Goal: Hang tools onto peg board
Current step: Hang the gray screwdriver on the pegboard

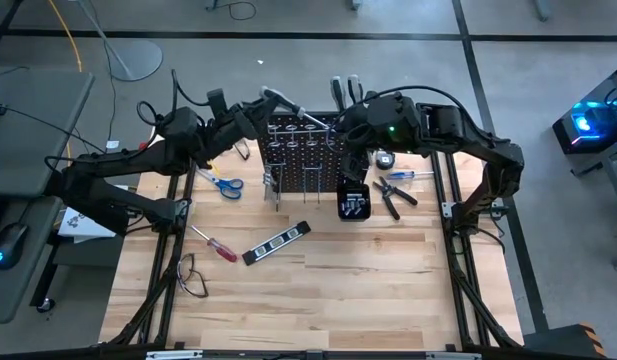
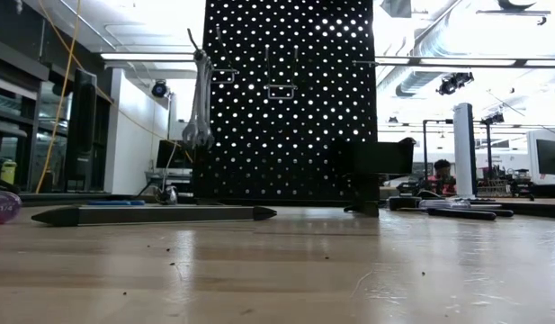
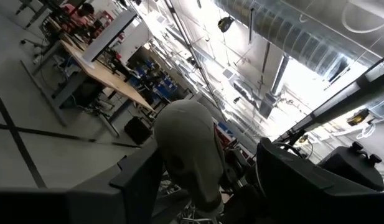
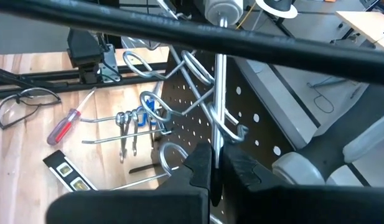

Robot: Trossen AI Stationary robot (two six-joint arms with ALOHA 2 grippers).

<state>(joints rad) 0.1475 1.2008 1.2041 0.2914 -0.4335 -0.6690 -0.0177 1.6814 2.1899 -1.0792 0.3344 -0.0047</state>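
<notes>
No legible writing on level (image 1: pixel 276 243)

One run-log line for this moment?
left hand: open, top of peg board | right hand: shut on screwdriver at ring | wrenches: hung

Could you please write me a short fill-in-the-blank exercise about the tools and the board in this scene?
1. The scissors lying on the table have ____ handles.
2. The silver wrenches hang from the ____.
3. The right claw is ____ on the thin shaft of a screwdriver.
Missing words: blue; peg board; shut.
</notes>
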